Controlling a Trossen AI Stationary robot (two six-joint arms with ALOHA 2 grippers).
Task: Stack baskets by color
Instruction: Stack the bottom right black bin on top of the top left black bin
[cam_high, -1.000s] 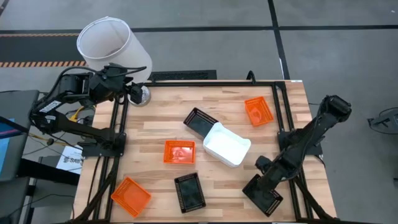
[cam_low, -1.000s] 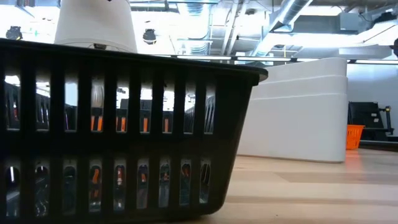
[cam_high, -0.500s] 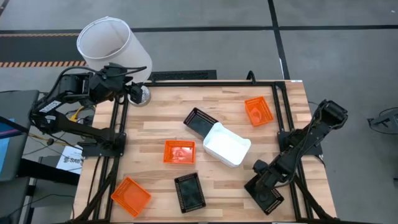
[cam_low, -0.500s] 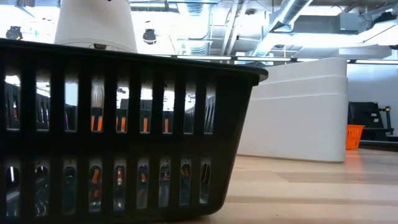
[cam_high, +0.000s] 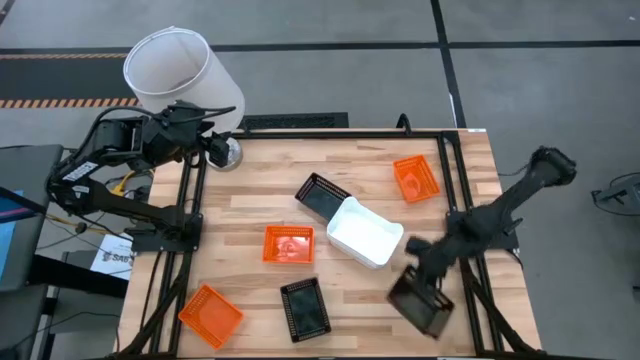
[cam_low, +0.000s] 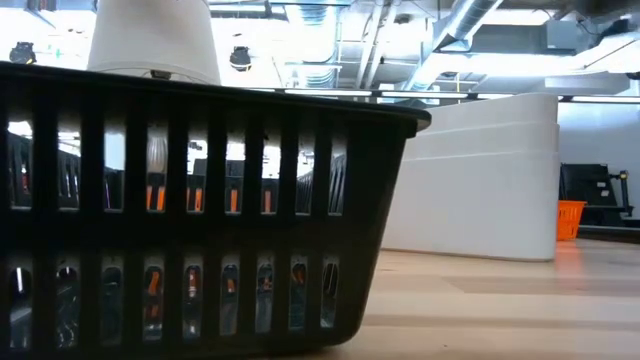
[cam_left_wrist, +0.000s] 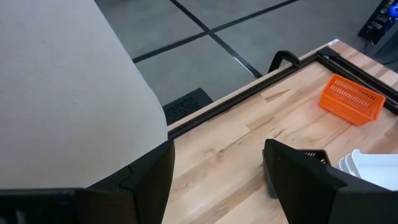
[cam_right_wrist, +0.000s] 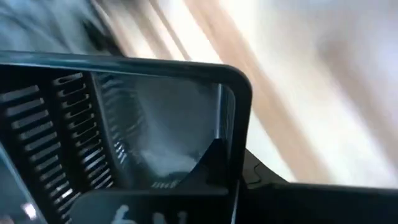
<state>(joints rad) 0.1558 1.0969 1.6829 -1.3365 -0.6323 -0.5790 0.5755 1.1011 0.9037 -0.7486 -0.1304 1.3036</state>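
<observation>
My right gripper (cam_high: 427, 274) is shut on a black mesh basket (cam_high: 420, 304) above the table's near right corner; the right wrist view shows its rim (cam_right_wrist: 186, 68) close up. Resting flat on the table are another black basket (cam_high: 305, 306) and three orange baskets (cam_high: 416, 178) (cam_high: 288, 244) (cam_high: 210, 315). White baskets (cam_high: 366, 232) sit nested mid-table, over one end of a third black basket (cam_high: 320, 194). My left gripper (cam_left_wrist: 217, 186) waits open at the far left corner. My right gripper holds the black basket by one side wall just under the rim (cam_right_wrist: 231, 134). One finger (cam_right_wrist: 211, 162) shows inside the basket; the other is outside the wall. The fingers come slanting down from the table's right. The basket hangs tilted below them, clear of the table.
A big white lampshade (cam_high: 175, 70) stands beyond the far left corner, next to my left gripper. Black frame rails (cam_high: 455, 190) run along the table's sides. In the low view a black basket (cam_low: 190, 210) fills the foreground; the white baskets (cam_low: 480, 180) stand behind it.
My right gripper has shut on the black basket's wall at the near right corner. It has then risen and drawn a little toward the table's far edge. The basket has come up off the table and tipped.
</observation>
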